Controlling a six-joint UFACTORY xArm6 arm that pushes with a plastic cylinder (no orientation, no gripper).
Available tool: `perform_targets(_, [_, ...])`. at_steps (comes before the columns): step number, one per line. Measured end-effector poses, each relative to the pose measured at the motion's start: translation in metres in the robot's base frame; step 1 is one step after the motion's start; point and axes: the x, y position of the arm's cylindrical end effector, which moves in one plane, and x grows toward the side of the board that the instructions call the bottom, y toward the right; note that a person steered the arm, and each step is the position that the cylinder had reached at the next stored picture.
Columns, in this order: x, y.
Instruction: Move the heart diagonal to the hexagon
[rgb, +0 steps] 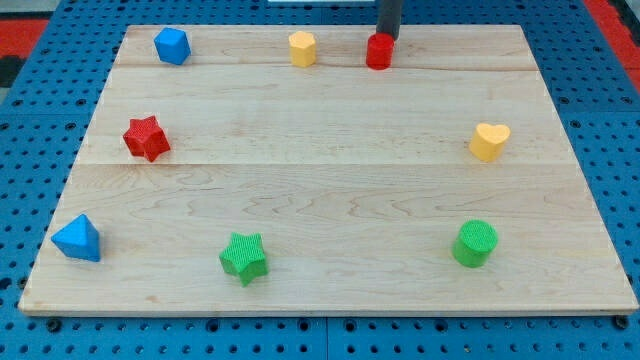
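A yellow heart (489, 141) lies near the board's right edge, about mid-height. A yellow hexagon (302, 48) stands near the top edge, left of centre. My rod comes down at the view's top, and my tip (386, 39) is just behind and touching a small red cylinder. The tip is to the right of the hexagon and far up and left of the heart.
The wooden board (330, 200) also holds a blue block (172, 46) at top left, a red star (147, 138) at left, a blue triangle (77, 238) at bottom left, a green star (244, 257) and a green cylinder (475, 243) along the bottom.
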Motion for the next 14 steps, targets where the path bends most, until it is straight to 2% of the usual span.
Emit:
perform_targets(1, [0.015,0.000])
perform_targets(2, [0.017,0.032])
perform_targets(3, [0.063,0.116])
perform_targets(4, [0.134,0.164])
perform_targets(5, [0.188,0.180])
perform_targets(6, [0.204,0.146])
perform_targets(8, [0.188,0.012])
perform_targets(9, [0.215,0.010])
perform_targets(10, [0.215,-0.017])
perform_targets(11, [0.173,-0.021])
perform_targets(12, [0.167,-0.018])
perform_targets(13, [0.141,-0.011])
perform_targets(14, [0.139,-0.086])
